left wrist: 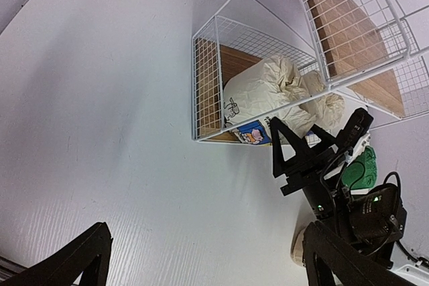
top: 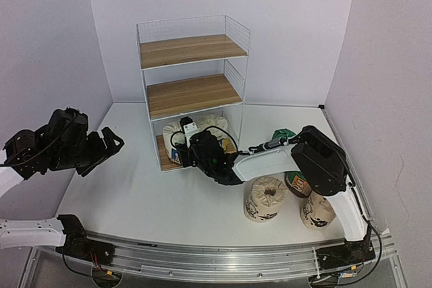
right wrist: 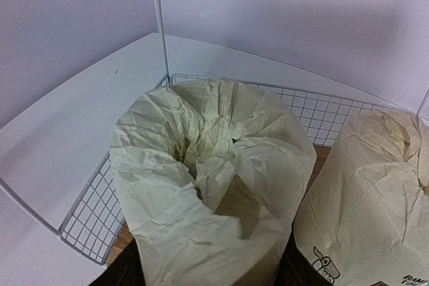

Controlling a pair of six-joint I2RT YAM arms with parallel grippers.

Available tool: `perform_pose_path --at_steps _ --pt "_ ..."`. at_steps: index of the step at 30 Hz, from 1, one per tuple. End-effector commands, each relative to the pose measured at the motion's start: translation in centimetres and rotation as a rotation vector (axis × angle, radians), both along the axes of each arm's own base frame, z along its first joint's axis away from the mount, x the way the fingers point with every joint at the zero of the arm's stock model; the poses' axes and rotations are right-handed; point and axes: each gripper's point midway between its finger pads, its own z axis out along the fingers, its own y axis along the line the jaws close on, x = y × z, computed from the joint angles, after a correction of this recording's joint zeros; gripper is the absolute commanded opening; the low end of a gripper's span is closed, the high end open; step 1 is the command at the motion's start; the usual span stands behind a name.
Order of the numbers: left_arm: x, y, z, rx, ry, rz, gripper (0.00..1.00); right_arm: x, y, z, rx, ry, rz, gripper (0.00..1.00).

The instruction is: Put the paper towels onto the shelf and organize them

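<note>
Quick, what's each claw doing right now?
Left gripper: open, empty.
Right gripper: opening around a white paper towel roll in the shelf.

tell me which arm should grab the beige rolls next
Probably right. Both beige rolls stand beside the right arm, on its side; the left claw, though open, hangs far across the table.

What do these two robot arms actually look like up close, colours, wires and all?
The left arm and right arm both mix smooth white shells with bulky black joints. Thin black cables loop near the right wrist, where small green lights glow. The left gripper and right gripper are black, each with two tapering fingers.
</note>
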Motion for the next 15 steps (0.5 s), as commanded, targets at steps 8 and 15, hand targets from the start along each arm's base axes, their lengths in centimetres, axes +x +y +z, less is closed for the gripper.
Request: perform_pose_path --at_steps 8,15 --pt "0.5 -0.6 0.0 -0.02 -0.018 -0.001 1.0 -0.5 -0.1 4.8 0.096 -0.045 0.025 0.9" --pt "0.7 -1.2 0.1 -0.033 -0.022 -0.017 1.0 -1.9 -1.7 5.4 0.095 0.006 0.045 0.96"
